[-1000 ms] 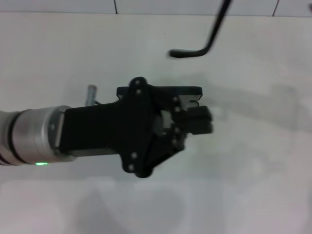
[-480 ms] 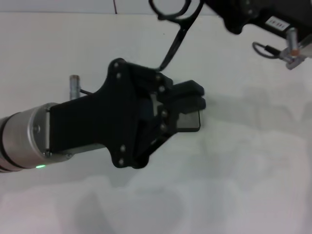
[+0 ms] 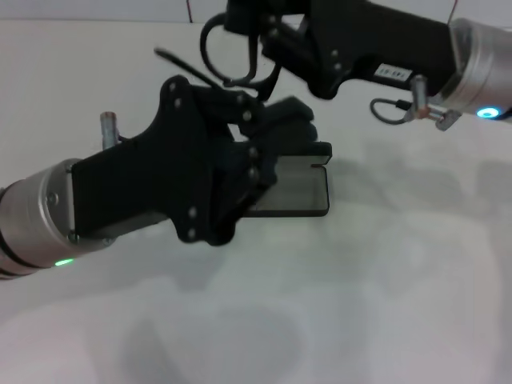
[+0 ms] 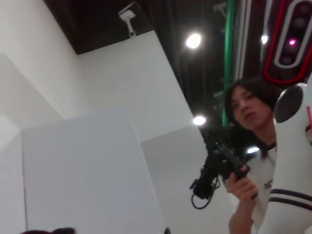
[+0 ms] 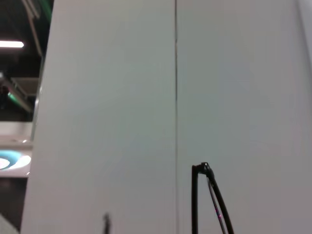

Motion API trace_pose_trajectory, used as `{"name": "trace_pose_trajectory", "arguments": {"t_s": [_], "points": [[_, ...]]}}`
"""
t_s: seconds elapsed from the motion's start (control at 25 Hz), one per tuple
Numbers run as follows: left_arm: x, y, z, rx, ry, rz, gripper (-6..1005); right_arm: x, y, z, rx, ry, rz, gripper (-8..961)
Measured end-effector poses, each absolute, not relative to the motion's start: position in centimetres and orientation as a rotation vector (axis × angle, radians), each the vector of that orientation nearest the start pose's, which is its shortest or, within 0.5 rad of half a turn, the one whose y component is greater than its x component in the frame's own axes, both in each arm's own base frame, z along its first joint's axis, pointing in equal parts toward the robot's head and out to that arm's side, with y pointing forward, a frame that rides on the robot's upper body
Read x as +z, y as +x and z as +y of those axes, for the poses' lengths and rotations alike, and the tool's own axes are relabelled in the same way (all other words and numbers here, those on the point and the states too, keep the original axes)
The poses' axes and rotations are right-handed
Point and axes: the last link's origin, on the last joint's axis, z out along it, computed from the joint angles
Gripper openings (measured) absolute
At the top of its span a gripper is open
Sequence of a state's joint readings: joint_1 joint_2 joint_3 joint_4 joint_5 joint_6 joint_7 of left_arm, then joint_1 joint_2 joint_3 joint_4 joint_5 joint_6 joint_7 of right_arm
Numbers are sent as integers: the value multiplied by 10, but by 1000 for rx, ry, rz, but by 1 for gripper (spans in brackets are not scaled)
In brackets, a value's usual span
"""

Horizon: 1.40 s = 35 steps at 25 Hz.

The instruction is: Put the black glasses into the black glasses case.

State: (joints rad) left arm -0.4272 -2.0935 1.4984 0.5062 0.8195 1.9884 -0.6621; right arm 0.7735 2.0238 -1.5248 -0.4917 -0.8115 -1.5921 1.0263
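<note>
The black glasses case (image 3: 300,189) lies open on the white table, grey lining up, its lid raised at the far side. My left gripper (image 3: 294,133) reaches in from the left and is open and empty above the case. My right gripper (image 3: 264,32) comes in from the upper right and is shut on the black glasses (image 3: 230,50), holding them in the air above my left gripper, just behind the case. One slim temple (image 3: 178,61) sticks out to the left. A thin black temple (image 5: 205,195) shows in the right wrist view. The left wrist view shows neither thing.
The white table (image 3: 400,280) stretches to the front and right of the case. A person (image 4: 253,161) with a camera stands beyond the table in the left wrist view. A white wall panel (image 5: 122,97) fills the right wrist view.
My right arm has come in from the upper right, bringing the glasses down and left towards the case. My left gripper has lifted back and left, and the open case's grey lining now shows.
</note>
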Motion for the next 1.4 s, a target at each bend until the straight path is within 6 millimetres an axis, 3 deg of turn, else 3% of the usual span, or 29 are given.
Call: {"name": "trace_pose_trajectory", "arguments": {"t_s": [0.8, 1.4], "points": [[-6, -180, 260, -1737, -2264, 270, 71, -41, 85, 349, 1400, -2796, -121, 104], [-7, -183, 258, -1730, -2273, 237, 71, -44, 86, 349, 1376, -2813, -111, 105]]}}
